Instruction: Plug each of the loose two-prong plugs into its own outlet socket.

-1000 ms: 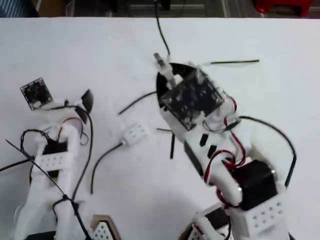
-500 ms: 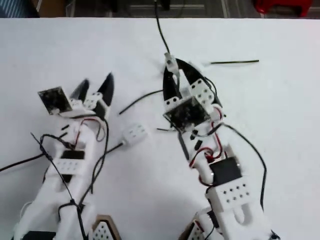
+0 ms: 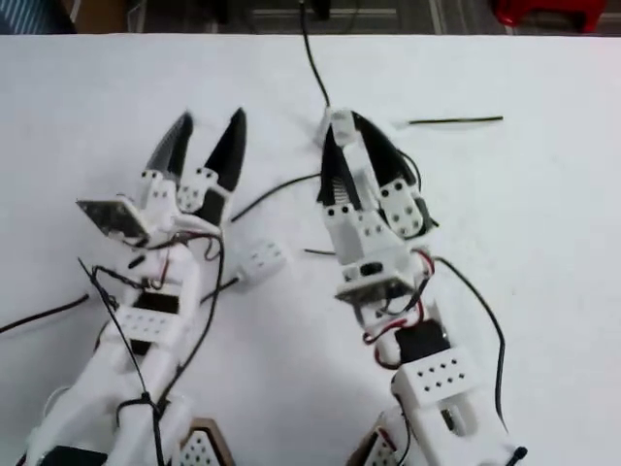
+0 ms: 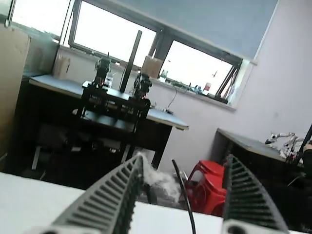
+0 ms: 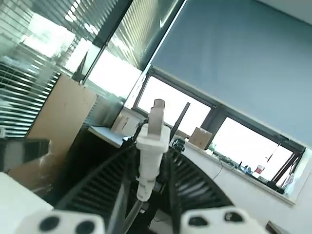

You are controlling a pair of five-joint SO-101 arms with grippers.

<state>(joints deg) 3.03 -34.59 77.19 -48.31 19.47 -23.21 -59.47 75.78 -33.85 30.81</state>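
The tabletop (image 3: 543, 194) was plain white and matte. A small white plastic outlet socket (image 3: 262, 258), blocky with dark holes dotting its top face, lay about midway between the far and near edges, between the two arms. A thin black cord (image 3: 194, 320) curved from it toward the near edge.

The right gripper (image 3: 345, 136), toward the far edge near the middle, pinched a white moulded two-prong plug (image 3: 339, 123) between its black fingers. In the right wrist view the plug (image 5: 152, 141) stood upright in the right gripper (image 5: 150, 161), its flat metal prongs (image 5: 158, 114) pointing out past the tips. The ribbed fingers (image 5: 192, 180) pressed against its body from both sides. A glossy black cable (image 3: 310, 58) ran from another white outlet socket, behind the plug, to the far edge.

The left gripper (image 3: 212, 121) hung over bare tabletop left of the plug, close to the first socket. Its tapered, saw-ribbed fingers (image 4: 117, 195) were spread wide and held nothing.

A short straight black wire (image 3: 454, 120) lay near the far edge, right of the plug.
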